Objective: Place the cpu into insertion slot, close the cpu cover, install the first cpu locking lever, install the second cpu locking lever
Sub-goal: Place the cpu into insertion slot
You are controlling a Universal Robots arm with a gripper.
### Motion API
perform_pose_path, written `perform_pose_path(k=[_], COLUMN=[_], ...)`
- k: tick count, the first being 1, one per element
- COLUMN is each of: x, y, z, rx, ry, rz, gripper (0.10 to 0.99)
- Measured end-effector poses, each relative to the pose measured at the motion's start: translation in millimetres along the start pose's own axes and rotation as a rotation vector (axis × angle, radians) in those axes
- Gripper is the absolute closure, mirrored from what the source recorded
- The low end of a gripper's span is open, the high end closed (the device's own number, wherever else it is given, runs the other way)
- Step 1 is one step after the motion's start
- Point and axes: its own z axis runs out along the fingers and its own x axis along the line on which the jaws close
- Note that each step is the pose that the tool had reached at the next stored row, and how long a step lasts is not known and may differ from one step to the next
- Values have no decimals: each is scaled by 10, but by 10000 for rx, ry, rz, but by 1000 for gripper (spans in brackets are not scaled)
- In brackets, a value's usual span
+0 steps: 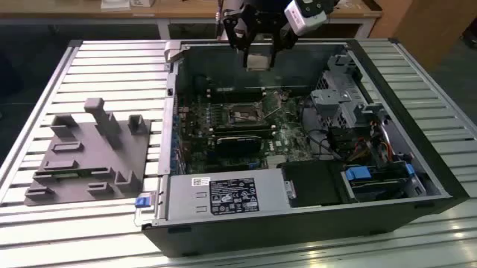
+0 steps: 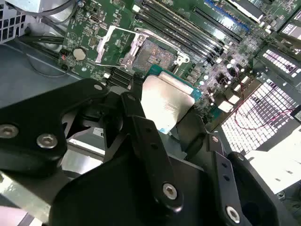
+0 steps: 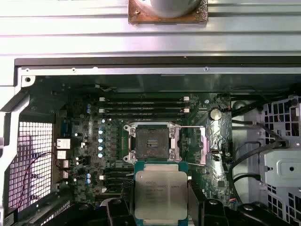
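The jaws are gripping the cpu (image 1: 257, 61) by two opposite edges, closed only as far as its width, and it is sitting flat between their tips. They are hanging over the open case (image 1: 298, 226). The slot (image 3: 151, 141) is lying bare below the jaws, well apart from them. The cover (image 2: 134, 42) is standing swung open just beside the slot.

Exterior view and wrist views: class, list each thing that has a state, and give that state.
pincer: shut on the cpu.
cpu: held in the air, not seated.
insertion slot: empty, uncovered.
cpu cover: swung open.
computer case: side open.
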Motion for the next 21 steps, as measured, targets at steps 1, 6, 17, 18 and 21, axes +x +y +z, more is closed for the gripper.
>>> perform_pose_path(k=[1,6,17,18,21], x=[0,0,-2,-2,-2], y=[0,0,-7,-8,-9], z=[0,6,81,87,103], rx=[0,1,0,0,1], ry=[0,1,0,0,0], rz=[0,0,0,0,0], gripper=[545,545,545,545,545])
